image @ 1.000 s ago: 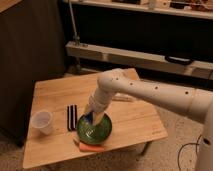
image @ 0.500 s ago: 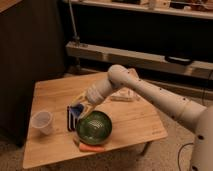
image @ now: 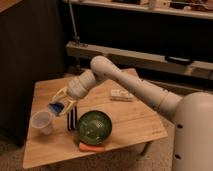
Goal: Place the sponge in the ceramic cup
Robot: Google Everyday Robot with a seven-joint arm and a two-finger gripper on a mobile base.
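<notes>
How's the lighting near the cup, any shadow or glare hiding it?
Camera view: dim warm light, dark background, no glare. The tool, gripping the sponge, hangs just beside the ceramic cup; both stand out against the wooden table.

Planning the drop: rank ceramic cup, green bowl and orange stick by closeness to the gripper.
The gripper hangs over the table, holding the sponge.
1. ceramic cup, just below-left in view.
2. green bowl, rightward.
3. orange stick, front edge.

No legible text or labels anywhere
</notes>
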